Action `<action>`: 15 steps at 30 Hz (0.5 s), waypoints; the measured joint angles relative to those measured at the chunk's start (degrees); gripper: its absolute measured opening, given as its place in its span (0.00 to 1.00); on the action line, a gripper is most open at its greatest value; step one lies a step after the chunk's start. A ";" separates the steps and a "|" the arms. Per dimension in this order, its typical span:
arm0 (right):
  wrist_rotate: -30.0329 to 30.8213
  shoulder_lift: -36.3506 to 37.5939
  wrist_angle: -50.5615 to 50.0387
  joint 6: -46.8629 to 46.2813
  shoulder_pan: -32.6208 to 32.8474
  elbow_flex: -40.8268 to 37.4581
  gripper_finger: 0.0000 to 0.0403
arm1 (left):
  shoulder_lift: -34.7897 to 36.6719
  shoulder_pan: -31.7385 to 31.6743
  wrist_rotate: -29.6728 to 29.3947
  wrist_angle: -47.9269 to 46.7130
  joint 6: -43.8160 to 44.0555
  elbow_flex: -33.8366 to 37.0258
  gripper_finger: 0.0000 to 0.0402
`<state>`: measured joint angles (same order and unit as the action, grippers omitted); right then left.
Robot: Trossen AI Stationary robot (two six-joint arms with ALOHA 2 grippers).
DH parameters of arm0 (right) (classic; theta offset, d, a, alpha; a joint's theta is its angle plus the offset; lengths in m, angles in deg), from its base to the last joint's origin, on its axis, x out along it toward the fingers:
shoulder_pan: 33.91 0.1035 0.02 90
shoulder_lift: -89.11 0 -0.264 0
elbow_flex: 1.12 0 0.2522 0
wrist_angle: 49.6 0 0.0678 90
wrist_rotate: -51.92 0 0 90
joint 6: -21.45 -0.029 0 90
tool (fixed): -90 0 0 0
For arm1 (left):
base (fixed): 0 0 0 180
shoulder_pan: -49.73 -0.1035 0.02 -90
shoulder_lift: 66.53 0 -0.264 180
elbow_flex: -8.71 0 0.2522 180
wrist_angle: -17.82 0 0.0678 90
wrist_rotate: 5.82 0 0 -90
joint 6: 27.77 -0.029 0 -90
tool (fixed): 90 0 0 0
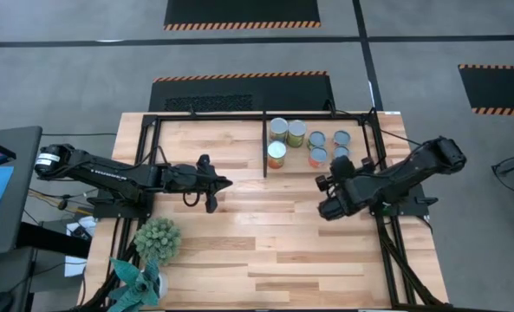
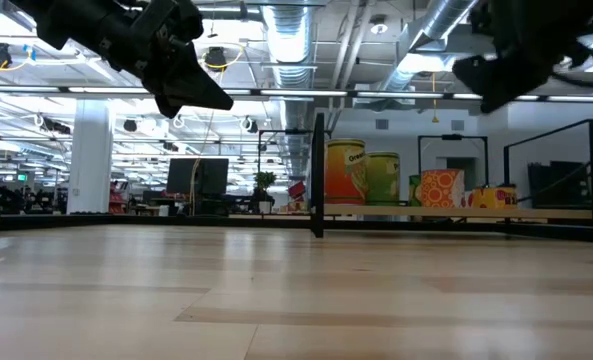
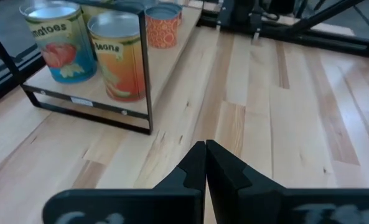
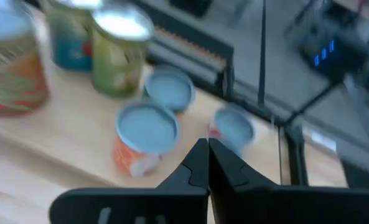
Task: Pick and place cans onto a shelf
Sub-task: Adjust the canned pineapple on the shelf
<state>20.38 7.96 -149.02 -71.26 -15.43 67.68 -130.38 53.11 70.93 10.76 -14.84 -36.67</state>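
Seven cans (image 1: 309,143) stand upright on the wood planks in the right compartment of the black shelf frame (image 1: 265,113), right of its divider bar (image 1: 265,147). In the low view they show as a row (image 2: 376,178) behind the bar. My left gripper (image 1: 228,183) is shut and empty above the planks, left of the divider; its wrist view (image 3: 205,146) shows tall labelled cans (image 3: 117,56) ahead. My right gripper (image 1: 324,182) is shut and empty, raised just on the near side of the cans; its wrist view (image 4: 207,144) looks down on their round tops (image 4: 145,127).
A spiky green potted plant (image 1: 157,238) stands at the table's near left, with another leafy plant (image 1: 135,282) nearer the edge. The frame's side bars (image 1: 374,147) run close beside the right arm. A hazard-striped mat (image 1: 239,91) lies beyond the far edge.
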 joint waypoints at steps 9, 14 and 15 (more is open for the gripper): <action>-1.05 0.00 -4.10 -1.50 3.30 2.11 0.05 | 0.00 0.02 0.00 -1.22 0.29 0.00 0.00; -4.30 0.02 -3.52 -1.25 3.74 1.64 0.06 | 0.00 0.02 0.00 -1.20 0.37 0.00 0.00; -5.03 0.02 -2.75 -0.50 3.68 0.81 0.05 | 0.00 0.00 0.00 -1.20 0.39 0.00 0.00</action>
<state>15.35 7.99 -151.77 -71.76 -11.75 68.48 -130.38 53.11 70.93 9.56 -14.44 -36.67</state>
